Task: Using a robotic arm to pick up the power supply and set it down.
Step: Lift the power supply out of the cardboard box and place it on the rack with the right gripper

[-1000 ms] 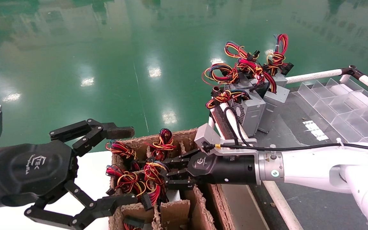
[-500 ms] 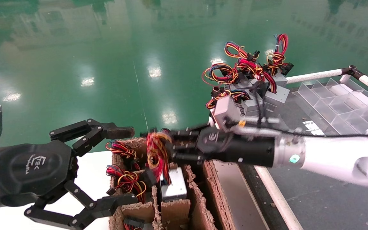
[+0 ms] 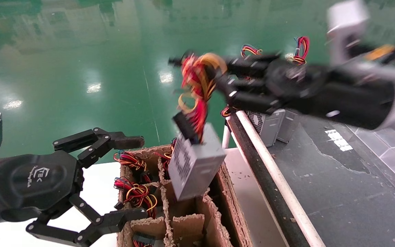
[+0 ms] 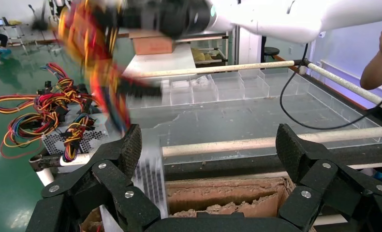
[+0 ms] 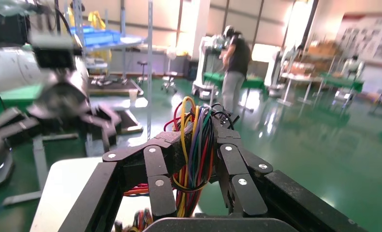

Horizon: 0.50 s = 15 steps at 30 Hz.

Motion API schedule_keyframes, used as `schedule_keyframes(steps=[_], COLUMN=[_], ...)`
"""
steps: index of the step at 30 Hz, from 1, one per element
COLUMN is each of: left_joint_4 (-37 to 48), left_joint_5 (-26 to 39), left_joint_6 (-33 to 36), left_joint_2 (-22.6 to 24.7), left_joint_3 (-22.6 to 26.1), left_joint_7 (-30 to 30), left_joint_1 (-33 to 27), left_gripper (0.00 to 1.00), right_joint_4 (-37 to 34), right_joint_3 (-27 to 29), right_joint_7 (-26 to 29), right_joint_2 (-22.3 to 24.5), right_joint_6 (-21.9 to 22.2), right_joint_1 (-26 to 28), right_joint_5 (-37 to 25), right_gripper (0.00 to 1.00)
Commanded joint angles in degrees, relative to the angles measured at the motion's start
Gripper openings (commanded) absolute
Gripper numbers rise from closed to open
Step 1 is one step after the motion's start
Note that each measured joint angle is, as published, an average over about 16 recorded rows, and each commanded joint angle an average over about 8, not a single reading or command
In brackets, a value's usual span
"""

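The power supply (image 3: 195, 161), a grey box with a perforated side, hangs tilted in the air above the cardboard box. It dangles from its red, yellow and orange wire bundle (image 3: 197, 82). My right gripper (image 3: 222, 81) is shut on that bundle high over the table's edge. The right wrist view shows the coloured wires (image 5: 198, 125) pinched in the right gripper (image 5: 196, 145). My left gripper (image 3: 132, 178) stays open at the lower left beside the box, holding nothing. In the left wrist view the left gripper (image 4: 209, 147) is wide open, with the power supply's grille (image 4: 150, 179) near one finger.
The divided cardboard box (image 3: 218, 219) holds more wire bundles (image 3: 134, 192). Other grey units (image 3: 273, 125) stand on the dark table behind a white rail (image 3: 269, 171). Clear compartment trays (image 4: 218, 89) line the table's far side. A person's arm (image 4: 380, 58) shows there.
The right gripper has risen and swung to the right, pulling the power supply by its wires up out of the cardboard box. The left arm has not moved.
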Motion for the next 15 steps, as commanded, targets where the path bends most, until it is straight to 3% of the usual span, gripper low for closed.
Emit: schedule_keyframes(steps=[1,15], left_joint_4=[0.0,0.0], left_joint_5=[0.0,0.0], left_joint_6=[0.0,0.0], left_joint_2=[0.0,0.0], left_joint_3=[0.0,0.01], left_joint_7=[0.0,0.0], left_joint_1=[0.0,0.0], left_gripper=[1.0,1.0], right_joint_4=[3.37,8.6], right_joint_3=[0.12,1.7], right_joint_7=[1.76,4.95], right_joint_2=[2.47,20.2], right_joint_6=[0.18,1.24], right_joint_1=[0.24,-4.12], right_joint_5=[2.13,6.77], right_gripper=[0.0,0.0])
